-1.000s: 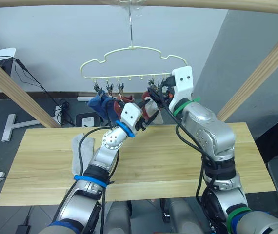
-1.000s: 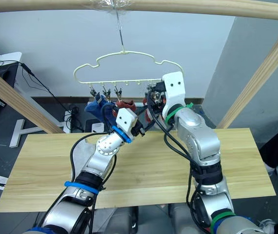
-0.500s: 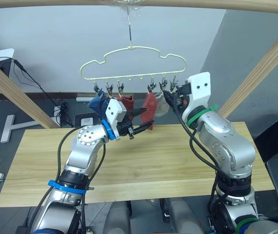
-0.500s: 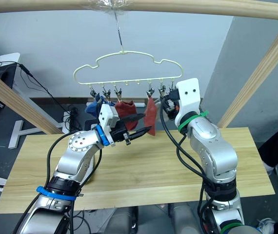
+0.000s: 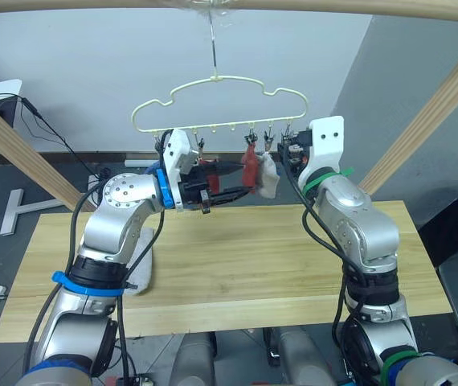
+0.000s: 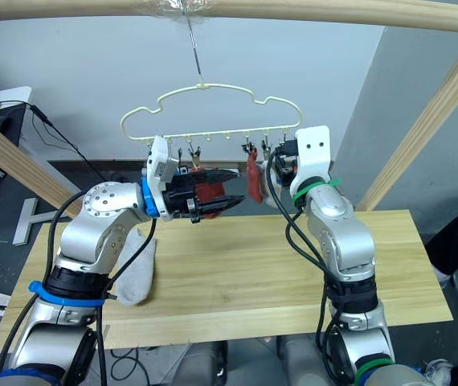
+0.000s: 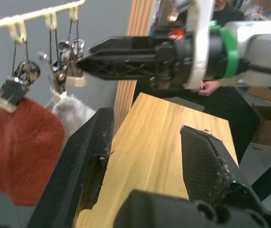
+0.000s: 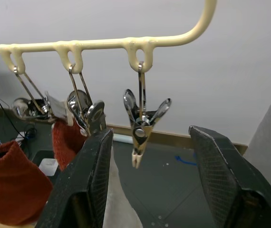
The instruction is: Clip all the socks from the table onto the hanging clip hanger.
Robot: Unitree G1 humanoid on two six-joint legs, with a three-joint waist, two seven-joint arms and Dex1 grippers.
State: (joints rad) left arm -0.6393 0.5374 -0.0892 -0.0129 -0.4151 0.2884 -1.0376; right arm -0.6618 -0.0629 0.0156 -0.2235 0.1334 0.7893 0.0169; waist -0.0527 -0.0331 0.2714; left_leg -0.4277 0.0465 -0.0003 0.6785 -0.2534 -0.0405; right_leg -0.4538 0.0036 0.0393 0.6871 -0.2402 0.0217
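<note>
The pale yellow clip hanger [image 5: 221, 100] hangs by its hook from the pole overhead. A rust red sock [image 5: 250, 170] and a light grey sock [image 5: 269, 174] hang clipped at its right group. Another red sock [image 8: 12, 185] hangs further left, partly behind my left gripper [image 5: 249, 177], which is open and empty just in front of the hanging socks. My right gripper [image 8: 150, 135] is open with the empty end clip [image 8: 142, 128] between its fingers. One grey sock [image 6: 136, 269] lies on the table [image 5: 277, 265] at the left. My left arm hides the left clips.
Round pale wooden poles [image 5: 422, 121] slant down on both sides and cross overhead. A person [image 7: 211, 85] sits beyond the table's right end. Cables and a white stand [image 5: 20, 205] lie on the floor behind the table.
My left arm has pulled back to the left and risen, uncovering the grey sock on the table. My right gripper has shifted right towards the end clip.
</note>
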